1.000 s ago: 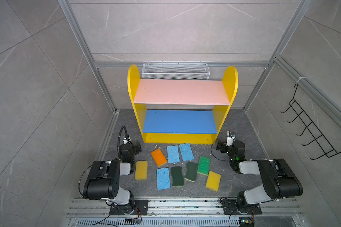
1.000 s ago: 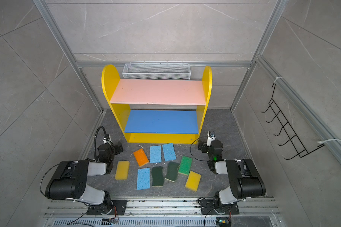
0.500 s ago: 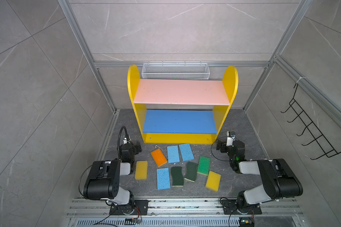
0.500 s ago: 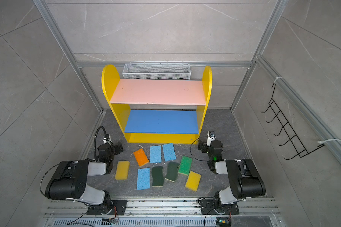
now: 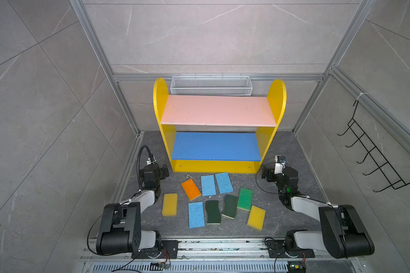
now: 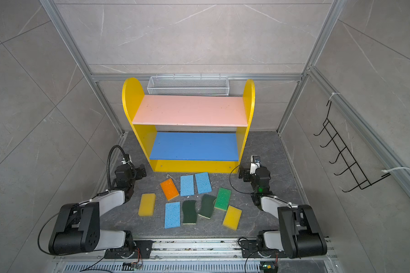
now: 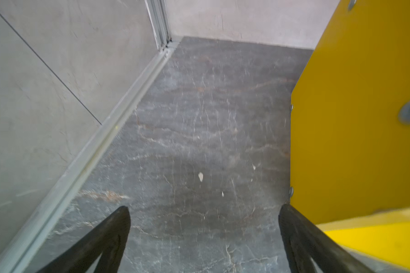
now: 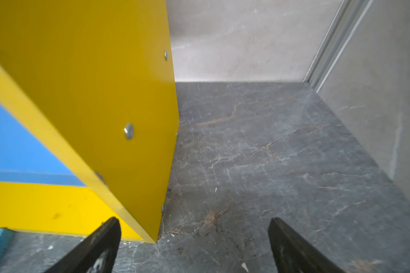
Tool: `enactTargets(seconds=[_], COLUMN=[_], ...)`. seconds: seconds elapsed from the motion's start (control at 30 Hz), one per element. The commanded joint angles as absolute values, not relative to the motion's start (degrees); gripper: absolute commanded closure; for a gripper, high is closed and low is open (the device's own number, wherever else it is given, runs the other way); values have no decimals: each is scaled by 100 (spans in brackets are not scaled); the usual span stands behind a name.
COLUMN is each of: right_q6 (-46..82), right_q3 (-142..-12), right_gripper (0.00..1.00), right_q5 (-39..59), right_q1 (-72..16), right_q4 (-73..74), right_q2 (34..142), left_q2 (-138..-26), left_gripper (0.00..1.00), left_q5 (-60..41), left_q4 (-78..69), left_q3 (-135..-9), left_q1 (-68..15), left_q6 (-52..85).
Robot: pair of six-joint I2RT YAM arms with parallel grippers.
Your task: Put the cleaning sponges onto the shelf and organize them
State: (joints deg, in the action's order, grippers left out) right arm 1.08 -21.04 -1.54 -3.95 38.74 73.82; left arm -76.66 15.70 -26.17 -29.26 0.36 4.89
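No sponge has shifted in the last second: left jaws and right jaws stand wide open and empty flanking the shelf (image 5: 219, 111), all nine cleaning sponges (image 5: 208, 185) lie on the counter (image 5: 234, 228) before it, so placing has yet to start

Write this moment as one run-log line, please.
progress: nothing placed yet | sponges: nine loose, none shelved | shelf: bare | left pincer: open, empty | right pincer: open, empty
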Motion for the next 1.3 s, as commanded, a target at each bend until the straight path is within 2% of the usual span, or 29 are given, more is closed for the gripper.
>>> enactTargets(seconds=[0.0,0.2,0.4,0.6,0.7,0.8,0.97,1.27], right_q6=[338,1085,1900,2950,3295,3483,4048,4533], right_q3=[-2276,-2357,-2868,-3331,-3859,-4210,-4133,-4072], right_gripper=[3,3,8,8,7,9,10,10], right_q5=[-369,-772,-1424,-1844,-1904,-1644,-1351,-797], right_q1=[-431,-598,-959,-1193,-1222,-1299,-1597,-2292], right_q4=[2883,1516,-807,-2878,-4001,-4770,-5093,-5623], right_q2=[6766,5553,4542,3593,3781,4033,3713,3994], left_q2=[-7132,-6036,-5049,-4800,-5104,-5315,-5195,-5004], left_gripper=[0,0,0,1,3,6,7,7], left_q5=[1917,1811,1921,2196,2321,2263,2067,2030], left_q4=[-1397,-281,845,2454,3264,3756,4056,4760], left_q3=[-3188,-3275,-3426,-4140,-4715,-5088,-5218,-5571], left_q1=[45,44,23,0,-53,-70,-104,-110], left_q6=[931,1480,2262,2773,2863,2891,2947,2818])
